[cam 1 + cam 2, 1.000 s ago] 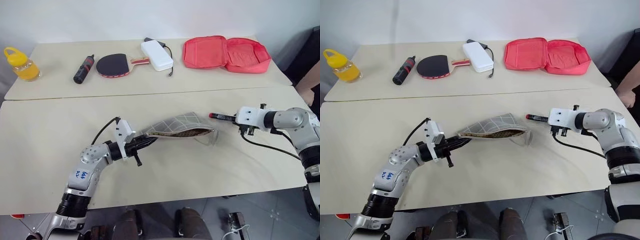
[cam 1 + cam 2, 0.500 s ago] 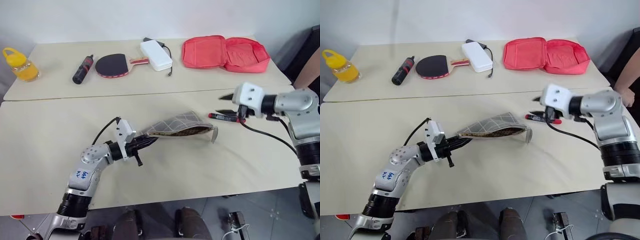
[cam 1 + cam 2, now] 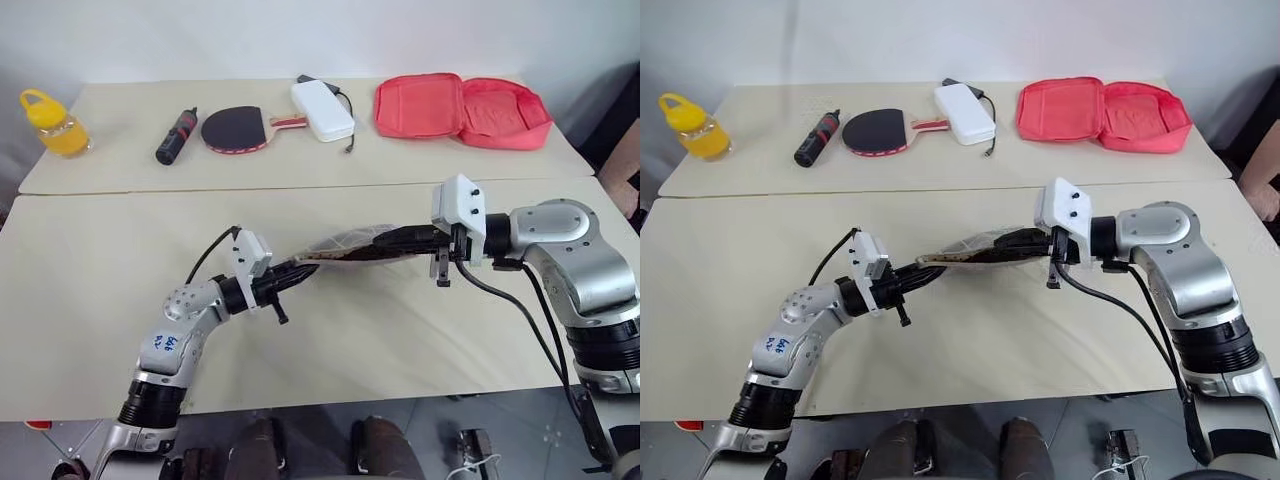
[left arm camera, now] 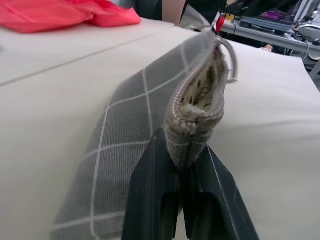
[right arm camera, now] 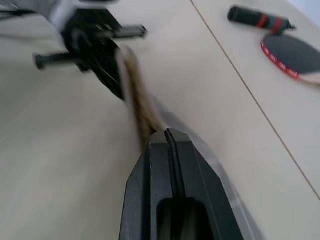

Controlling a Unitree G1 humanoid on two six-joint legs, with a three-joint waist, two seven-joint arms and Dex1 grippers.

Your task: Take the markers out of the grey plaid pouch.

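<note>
The grey plaid pouch [image 3: 350, 245] hangs just above the near table, its zip mouth and beige lining [image 4: 200, 100] facing upward. My left gripper [image 3: 300, 277] is shut on the pouch's left end, pinching the zip corner [image 4: 182, 150]. My right gripper [image 3: 382, 241] lies along the pouch's right end, pointing left, its fingers shut together. Its tips [image 5: 167, 132] sit against the pouch's upper rim; I cannot tell whether fabric is pinched. The markers are hidden. A small red tip [image 4: 219, 23] shows beyond the pouch's far end.
On the far table stand a yellow bottle [image 3: 55, 125], a black-and-red cylinder [image 3: 175, 135], a table-tennis paddle [image 3: 235, 128], a white power bank [image 3: 322, 110] and an open red case [image 3: 462, 105]. A person's hand [image 3: 1268, 195] rests at the right edge.
My right gripper let go of a red-tipped pen on the table, swung left to the pouch's right end and shut. The left gripper keeps its hold.
</note>
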